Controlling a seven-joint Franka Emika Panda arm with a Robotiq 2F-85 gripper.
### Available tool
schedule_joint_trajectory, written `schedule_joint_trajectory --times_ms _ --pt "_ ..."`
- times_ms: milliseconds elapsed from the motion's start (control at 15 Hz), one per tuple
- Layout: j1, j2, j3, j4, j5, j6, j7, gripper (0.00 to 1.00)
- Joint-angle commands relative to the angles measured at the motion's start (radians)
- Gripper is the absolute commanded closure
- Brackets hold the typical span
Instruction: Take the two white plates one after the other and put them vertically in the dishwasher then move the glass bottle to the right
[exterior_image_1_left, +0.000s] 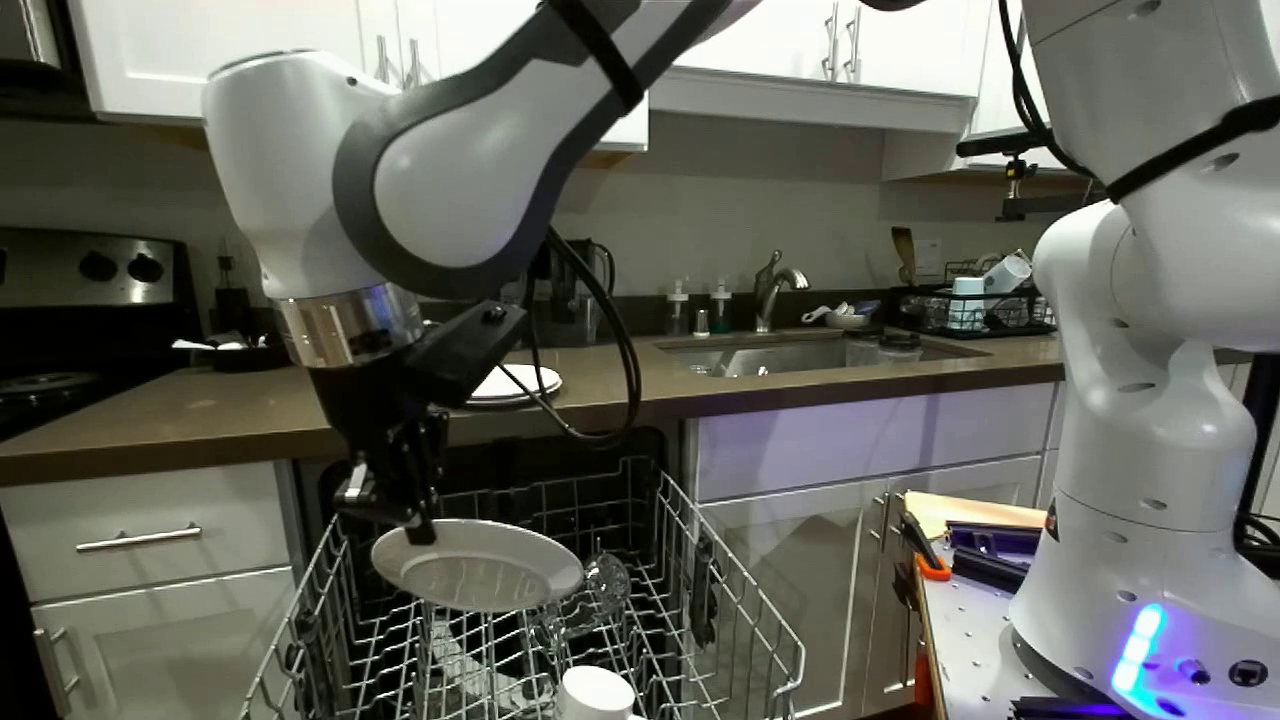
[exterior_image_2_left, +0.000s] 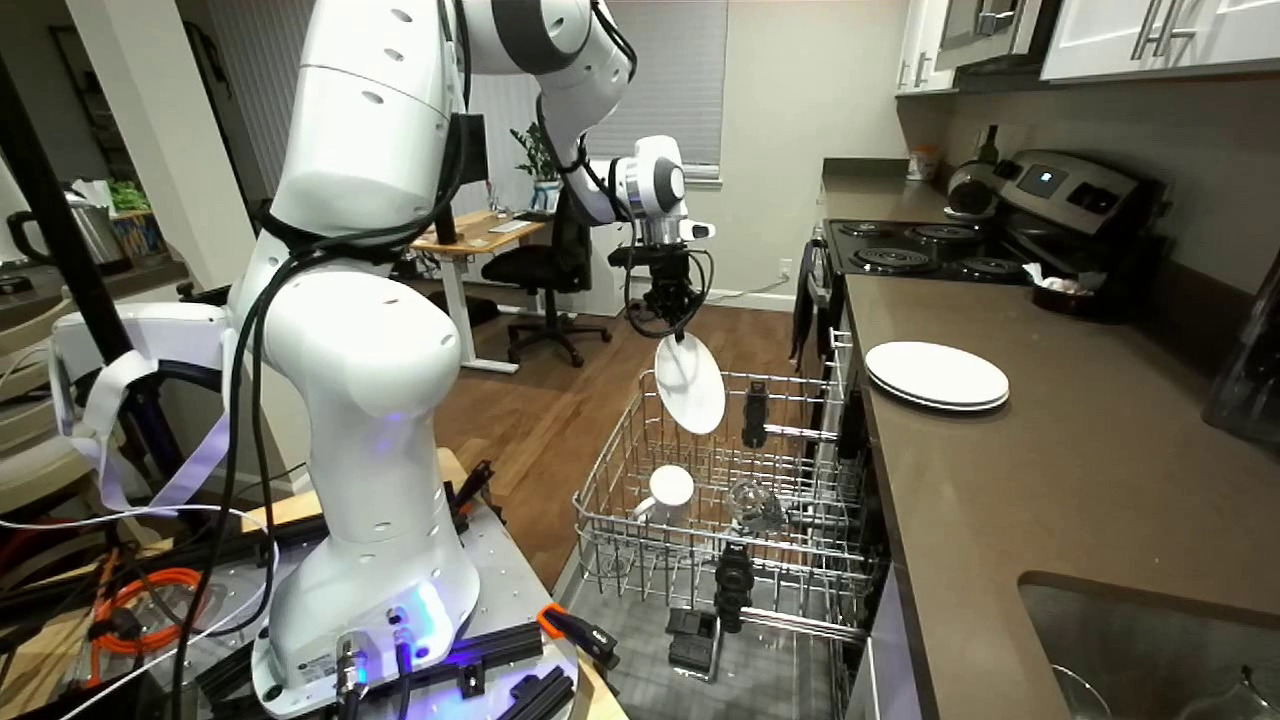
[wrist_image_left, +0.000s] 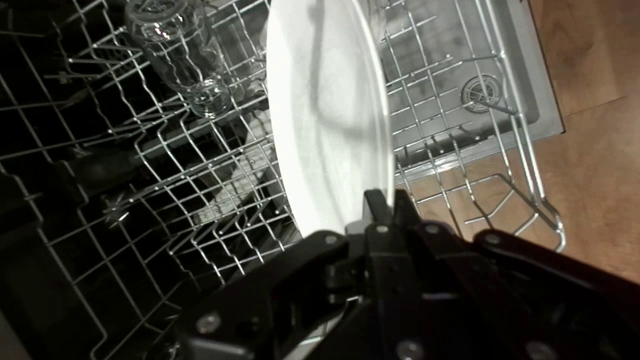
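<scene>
A white mug (exterior_image_2_left: 672, 487) and a clear glass (wrist_image_left: 171, 52) sit in the dishwasher rack (wrist_image_left: 532, 155) near my white plate (exterior_image_1_left: 480, 572) (more plates (exterior_image_2_left: 937, 374) lie stacked on the counter (exterior_image_2_left: 1060, 480)). My arm (exterior_image_1_left: 460, 190) arches over, wrist pointing down, gripper (wrist_image_left: 392, 201) pinching the rim; the plate tilts over the rack, touching its wires or not, I cannot tell.

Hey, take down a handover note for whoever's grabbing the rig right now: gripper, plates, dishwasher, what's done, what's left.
Gripper: shut on one white plate by its rim, held tilted over the dishwasher rack.
Elsewhere: what look like stacked white plates on the counter; a clear glass vessel, perhaps the bottle meant, is in the rack.
Done: one plate picked up; no plate seen standing in the rack.
Left: set this one vertically and release, repeat with one from the counter, then move the bottle right.
</scene>
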Motion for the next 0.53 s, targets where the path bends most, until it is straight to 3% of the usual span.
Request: schedule_joint_trajectory --times_ms 0,467 --pt "-0.034 -0.057 0.02 -0.073 0.093 0.064 -0.152 0.99" --pt "-0.071 -0.033 0.037 -0.067 0.219 0.097 -0.355 0.99"
